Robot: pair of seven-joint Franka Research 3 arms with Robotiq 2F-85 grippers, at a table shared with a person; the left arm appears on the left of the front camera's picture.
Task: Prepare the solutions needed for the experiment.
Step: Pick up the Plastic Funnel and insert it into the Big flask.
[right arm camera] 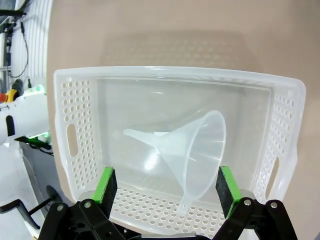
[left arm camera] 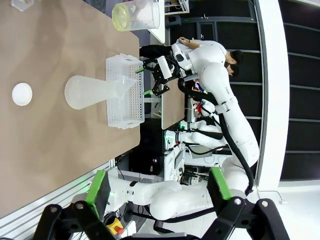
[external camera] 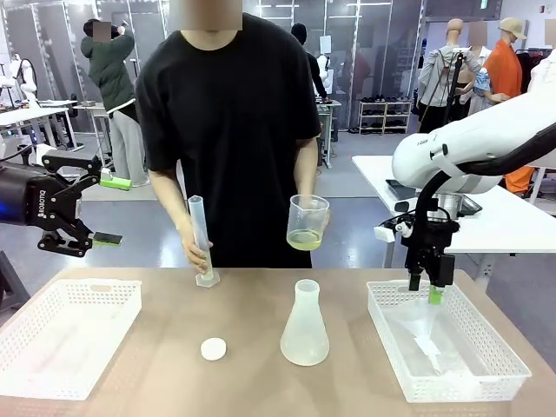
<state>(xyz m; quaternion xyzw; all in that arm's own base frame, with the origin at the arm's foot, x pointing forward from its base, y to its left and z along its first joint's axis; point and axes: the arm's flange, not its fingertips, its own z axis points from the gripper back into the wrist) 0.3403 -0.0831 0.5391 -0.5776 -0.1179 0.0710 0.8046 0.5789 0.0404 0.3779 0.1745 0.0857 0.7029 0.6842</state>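
Note:
The solutions show as a little pale yellow-green liquid (external camera: pixel 304 239) at the bottom of a translucent beaker (external camera: pixel 308 221) that the person holds up in one hand. Their other hand steadies a tall graduated cylinder (external camera: pixel 199 234) standing on the table. An empty conical flask (external camera: pixel 305 326) stands mid-table with a white cap (external camera: pixel 213 348) to its left. My left gripper (external camera: pixel 110 211) hangs open off the table's left side, and its wrist view shows the flask (left arm camera: pixel 87 91) and beaker (left arm camera: pixel 136 16). My right gripper (right arm camera: pixel 166 186) is open above a clear funnel (right arm camera: pixel 192 150) lying in the right basket (right arm camera: pixel 165 75).
A white perforated basket (external camera: pixel 65 334) sits at the table's front left. The matching basket (external camera: pixel 486 347) at the right holds the funnel (external camera: pixel 424 340). The person stands close to the far edge, between the cylinder and the beaker.

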